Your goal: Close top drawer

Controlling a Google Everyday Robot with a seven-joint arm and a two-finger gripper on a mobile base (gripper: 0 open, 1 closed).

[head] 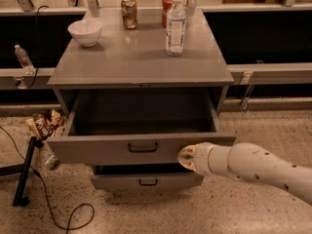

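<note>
The top drawer of the grey cabinet is pulled far out; its deep box looks empty and a small black bar handle sits at the centre of its front panel. My gripper comes in from the right on a white arm and rests against the right part of the drawer front, right of the handle. A shorter lower drawer stands slightly out below it.
On the cabinet top stand a white bowl, two cans and a clear water bottle. On the floor at left lie a black stand with a cable, and snack packets.
</note>
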